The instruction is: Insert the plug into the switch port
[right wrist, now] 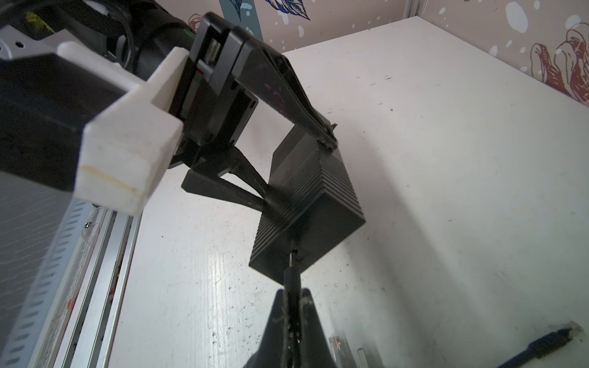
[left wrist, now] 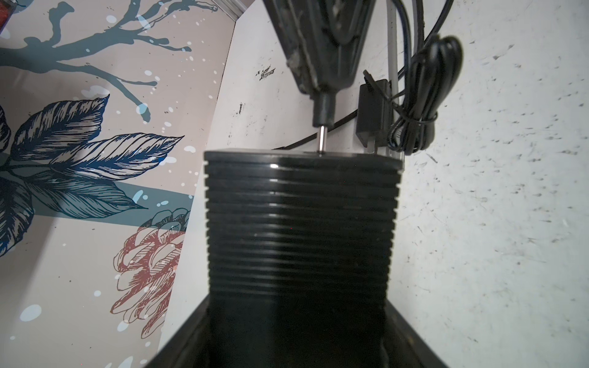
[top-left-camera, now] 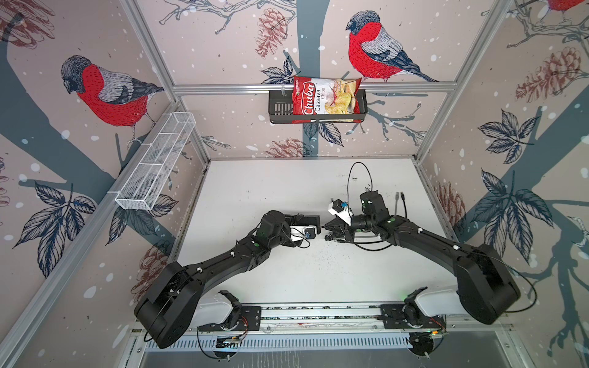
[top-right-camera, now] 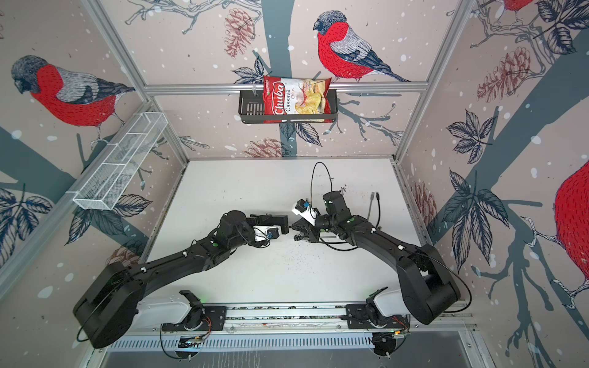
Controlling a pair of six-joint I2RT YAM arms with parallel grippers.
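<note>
My left gripper (top-left-camera: 314, 227) is shut on the switch (top-left-camera: 309, 220), a flat black ribbed box held above the table in both top views (top-right-camera: 274, 220). In the left wrist view the switch (left wrist: 302, 223) fills the space between the fingers. My right gripper (top-left-camera: 328, 227) is shut on the plug (left wrist: 324, 106), a slim black barrel with a metal pin (left wrist: 322, 140). The pin's tip meets the switch's end face at a small port (right wrist: 293, 255), with most of the pin showing. In the right wrist view the plug (right wrist: 291, 280) sticks out of my right gripper (right wrist: 291, 306) toward the switch (right wrist: 312, 197).
A small black adapter (left wrist: 374, 118) with a bundled cord (left wrist: 424, 95) lies on the white table (top-left-camera: 255, 191) under the right gripper. A network cable (top-left-camera: 400, 199) lies at the right, and a thin cord loops up (top-left-camera: 360, 175). A chips bag (top-left-camera: 325, 98) sits in a wall basket.
</note>
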